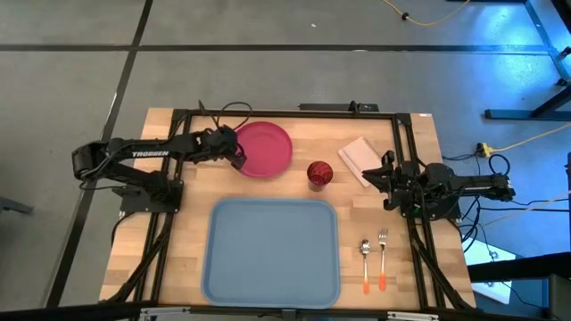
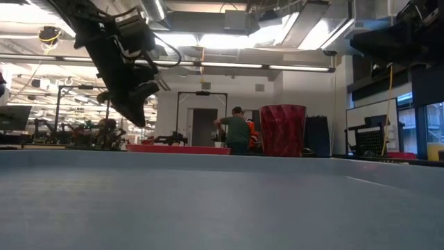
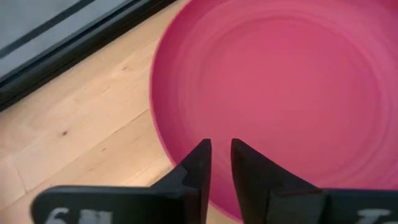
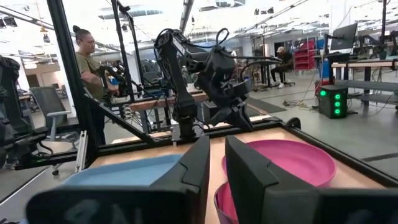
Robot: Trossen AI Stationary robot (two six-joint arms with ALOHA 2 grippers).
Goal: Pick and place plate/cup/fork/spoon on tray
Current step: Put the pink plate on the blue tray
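The pink-red plate [image 1: 268, 148] lies flat on the wooden table at the far middle. My left gripper [image 1: 239, 159] hovers over the plate's left rim [image 3: 180, 146] with its fingers slightly open and pointing down. In the low view it [image 2: 137, 114] is clear above the plate [image 2: 177, 148]. The maroon cup [image 1: 319, 173] stands upright to the right of the plate. The light blue tray [image 1: 272, 252] lies at the near middle. The spoon [image 1: 365, 256] and the fork [image 1: 383, 252] lie side by side right of the tray, orange handles toward the near edge. My right gripper [image 1: 385, 174] waits, slightly open, right of the cup.
A white folded napkin [image 1: 359, 157] lies at the far right, between the cup and my right arm. A black frame [image 1: 285, 111] runs round the table's edges. People stand in the room beyond the table [image 4: 90, 68].
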